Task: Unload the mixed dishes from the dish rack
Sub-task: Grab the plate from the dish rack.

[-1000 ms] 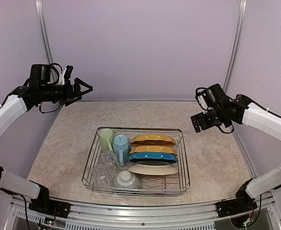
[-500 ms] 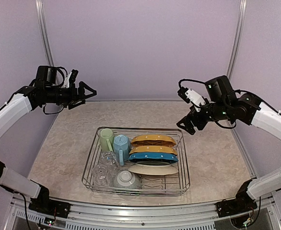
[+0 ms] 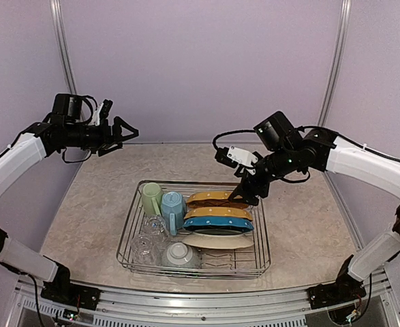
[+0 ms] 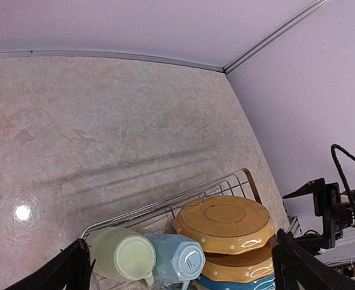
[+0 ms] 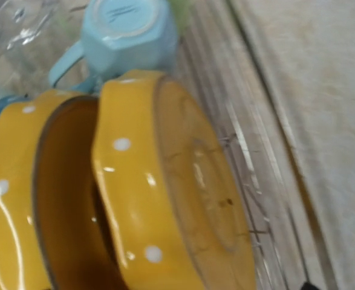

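from above, the dish rack (image 3: 127,235) sits mid-table, with nothing unloaded yet by the look of it. the rear yellow dotted plate (image 3: 218,198) stands on edge, with the second yellow dotted plate (image 3: 217,212), blue dotted plate (image 3: 217,225) and cream plate (image 3: 217,240) in front of it. the right gripper (image 3: 242,193) hangs at the rear plate's right rim; i cannot tell how wide its jaws stand. the left gripper (image 3: 121,129) is high at far left, well apart from the rack, jaws wide and empty.

the left wrist view looks down past its spread fingers (image 4: 74,269) onto the pale green mug (image 4: 120,257) and light blue mug (image 4: 180,261).

the right wrist view is blurred and filled by the rear plate (image 5: 183,193), which leans close to its neighbour (image 5: 14,181). the likely risks are a finger clipping that neighbour in the narrow gap, the glazed rim slipping, or the plate catching the prongs if lifted askew.
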Controlling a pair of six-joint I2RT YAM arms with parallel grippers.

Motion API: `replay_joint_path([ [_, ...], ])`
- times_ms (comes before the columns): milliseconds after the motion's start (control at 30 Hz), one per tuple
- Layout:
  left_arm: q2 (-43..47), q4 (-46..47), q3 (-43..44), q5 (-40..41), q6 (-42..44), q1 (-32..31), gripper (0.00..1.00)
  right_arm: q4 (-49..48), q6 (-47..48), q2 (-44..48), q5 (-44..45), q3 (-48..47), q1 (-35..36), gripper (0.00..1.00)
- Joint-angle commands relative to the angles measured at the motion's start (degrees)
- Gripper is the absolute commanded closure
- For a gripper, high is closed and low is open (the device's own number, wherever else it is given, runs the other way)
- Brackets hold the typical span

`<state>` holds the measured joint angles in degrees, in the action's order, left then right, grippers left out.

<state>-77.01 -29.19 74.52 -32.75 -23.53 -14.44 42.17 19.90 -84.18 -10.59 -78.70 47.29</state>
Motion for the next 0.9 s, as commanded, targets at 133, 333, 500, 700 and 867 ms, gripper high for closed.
replay_joint_path([
  [133, -0.5, -1.1, 1.7, 0.1, 0.9, -1.0, 0.01, 3.0, 3.2, -6.6, 5.8, -3.5, 2.3, 0.25],
  [333, -0.7, -1.5, 1.9, 0.3, 0.9, -1.2, 0.01, 3.1, 4.6, -9.4, 8.4, -4.4, 2.7, 0.34],
  [500, -0.7, -1.4, 1.9, 0.2, 0.6, -1.4, 0.01, 2.0, 5.8, -10.9, 10.8, -3.7, 3.0, 0.46],
  [700, -0.8, -1.5, 1.9, 0.9, 0.7, -1.5, 0.01, -3.3, 7.5, -10.6, 16.5, -1.1, 5.0, 0.57],
  [867, -0.7, -1.5, 1.8, 1.4, 0.8, -1.5, 0.01, -5.4, 8.9, -10.7, 20.6, -0.5, 6.4, 0.71],
])
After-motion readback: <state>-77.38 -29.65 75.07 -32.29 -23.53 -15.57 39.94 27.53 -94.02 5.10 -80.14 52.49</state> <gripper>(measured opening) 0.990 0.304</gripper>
